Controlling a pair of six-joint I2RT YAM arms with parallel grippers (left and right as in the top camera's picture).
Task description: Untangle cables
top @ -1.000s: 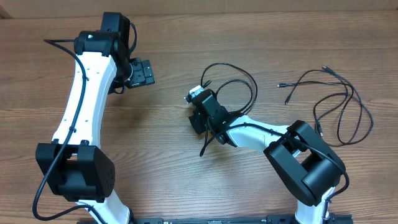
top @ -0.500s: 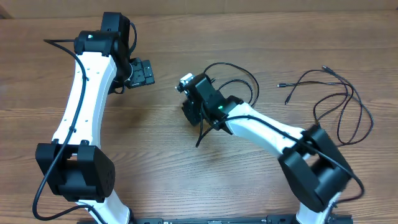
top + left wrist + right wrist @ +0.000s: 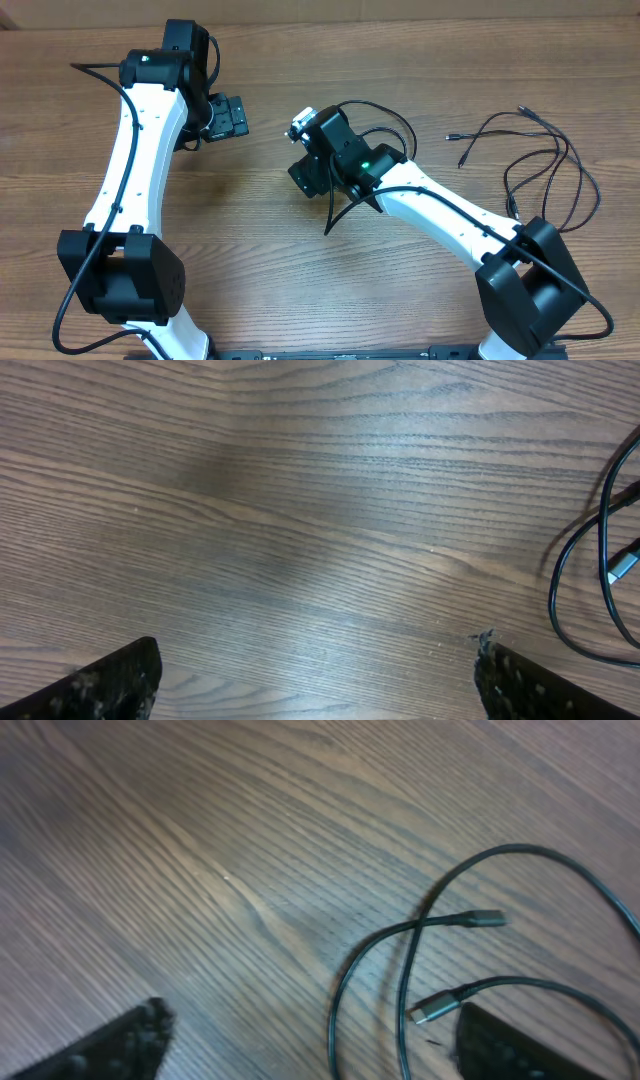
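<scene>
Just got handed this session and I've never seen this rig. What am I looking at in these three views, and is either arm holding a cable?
Two white-and-black robot arms stand at a wooden table, each ending in a two-finger gripper. The wide picture looks straight down: the left arm is on the picture's left, and the right arm reaches in from lower right. The other two pictures come from cameras on the wrists. The dark shapes in their bottom corners are that gripper's own fingers. On the wood lie a thin black cable loop beside the right gripper and a looser cable bunch at far right. The right wrist view shows two plug ends of the loop. Both the right and the left gripper stand open; neither holds anything.
</scene>
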